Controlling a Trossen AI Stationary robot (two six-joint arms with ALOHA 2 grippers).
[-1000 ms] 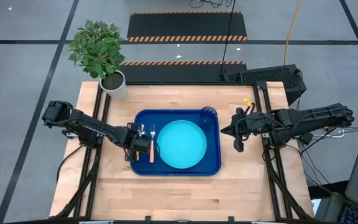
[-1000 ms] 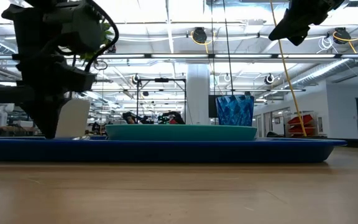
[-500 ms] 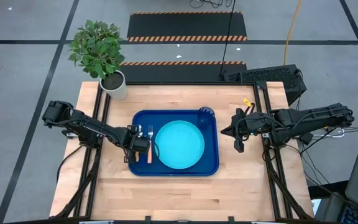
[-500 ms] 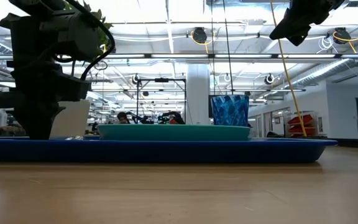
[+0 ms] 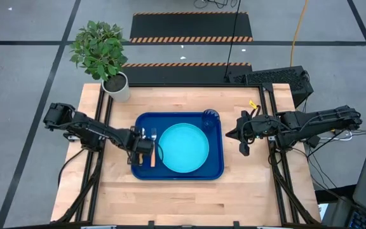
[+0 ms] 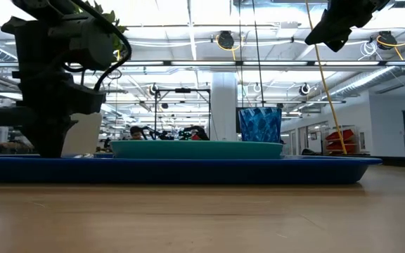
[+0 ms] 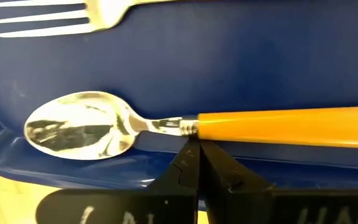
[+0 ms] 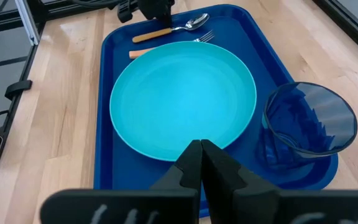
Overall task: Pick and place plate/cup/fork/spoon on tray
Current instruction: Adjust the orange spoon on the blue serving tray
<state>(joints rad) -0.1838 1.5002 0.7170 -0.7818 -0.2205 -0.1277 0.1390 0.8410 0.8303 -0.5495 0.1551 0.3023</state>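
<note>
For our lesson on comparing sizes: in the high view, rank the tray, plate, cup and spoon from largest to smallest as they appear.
1. tray
2. plate
3. spoon, partly hidden by the left gripper
4. cup; these last two look close, so their order is unsure.

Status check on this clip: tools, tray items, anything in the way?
Left tool shut, empty, at tray edge by spoon. Right tool shut, clear of tray. Plate, cup, fork on tray. No obstruction.
</note>
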